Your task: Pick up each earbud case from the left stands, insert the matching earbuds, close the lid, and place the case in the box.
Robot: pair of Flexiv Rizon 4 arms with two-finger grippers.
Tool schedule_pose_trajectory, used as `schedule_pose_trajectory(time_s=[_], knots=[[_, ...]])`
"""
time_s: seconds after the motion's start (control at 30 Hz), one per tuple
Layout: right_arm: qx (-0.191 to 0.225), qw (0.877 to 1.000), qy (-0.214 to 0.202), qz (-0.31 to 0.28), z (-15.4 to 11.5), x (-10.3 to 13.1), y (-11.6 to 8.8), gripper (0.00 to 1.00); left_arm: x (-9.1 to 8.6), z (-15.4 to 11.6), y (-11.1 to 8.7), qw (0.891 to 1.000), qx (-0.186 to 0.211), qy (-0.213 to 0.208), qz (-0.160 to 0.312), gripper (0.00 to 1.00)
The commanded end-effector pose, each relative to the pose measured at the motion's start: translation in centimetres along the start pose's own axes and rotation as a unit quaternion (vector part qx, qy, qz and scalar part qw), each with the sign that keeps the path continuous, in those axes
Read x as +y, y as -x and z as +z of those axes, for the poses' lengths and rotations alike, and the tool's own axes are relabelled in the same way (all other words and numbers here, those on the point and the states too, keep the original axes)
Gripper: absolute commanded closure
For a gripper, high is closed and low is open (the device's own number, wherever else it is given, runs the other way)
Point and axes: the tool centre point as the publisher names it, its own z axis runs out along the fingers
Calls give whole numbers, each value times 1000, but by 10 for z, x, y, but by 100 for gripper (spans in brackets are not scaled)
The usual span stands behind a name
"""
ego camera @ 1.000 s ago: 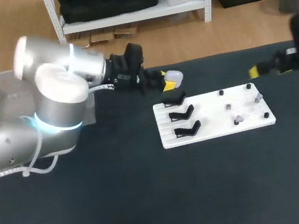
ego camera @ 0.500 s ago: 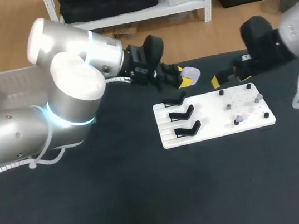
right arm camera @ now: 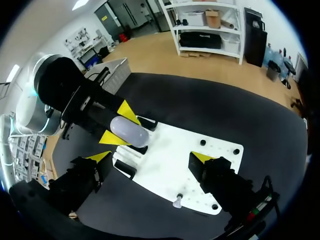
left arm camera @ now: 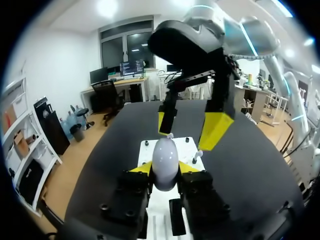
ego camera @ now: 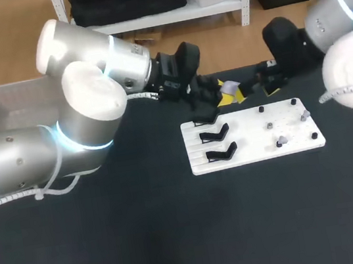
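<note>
Earbud case [left arm camera: 165,156], clamped in left pincer [left arm camera: 165,168], long axis pointing ahead

My left arm [ego camera: 86,102] comes in from the left, elbow bent, wrist stretched toward the far edge of the white board [ego camera: 251,144]. My left gripper [left arm camera: 165,168] hangs above that far edge, near the board's left half, with both fingers clamped on the earbud case [left arm camera: 165,157]. My right arm [ego camera: 349,66] comes in from the right, its wrist also by the board's far edge. My right gripper [right arm camera: 150,157] faces the left one at close range, fingers spread wide and holding nothing.
</note>
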Motion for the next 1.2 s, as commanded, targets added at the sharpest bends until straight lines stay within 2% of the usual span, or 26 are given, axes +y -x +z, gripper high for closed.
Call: schedule_pose_trajectory(time_s=[0.03,0.4,0.57,0.7,0.83,0.93,0.97,1.2], knots=[[7,1000,12,1,3,-3,4,0,-6,-3,-1,1000,-4,2,2,100],[2,1000,-1,7,-1,-11,13,0,-16,-9,-2,1000,-19,-11,3,100],[-5,1000,-11,1,-9,-12,15,0,-16,-9,-8,1000,-19,-9,-4,100],[17,997,-66,-25,-22,-22,3,0,-10,-14,-14,997,-74,-13,-8,100],[26,991,-118,-59,-41,-33,-10,0,-6,-22,-15,992,-126,-11,14,100],[30,986,-143,-81,-53,-38,-19,0,-3,-24,-14,991,-133,-6,29,100],[54,977,-180,-97,-56,-42,-23,0,-2,-25,-13,989,-144,-8,36,100],[54,977,-180,-97,-56,-42,-23,0,0,-31,0,980,-194,2,42,100]])
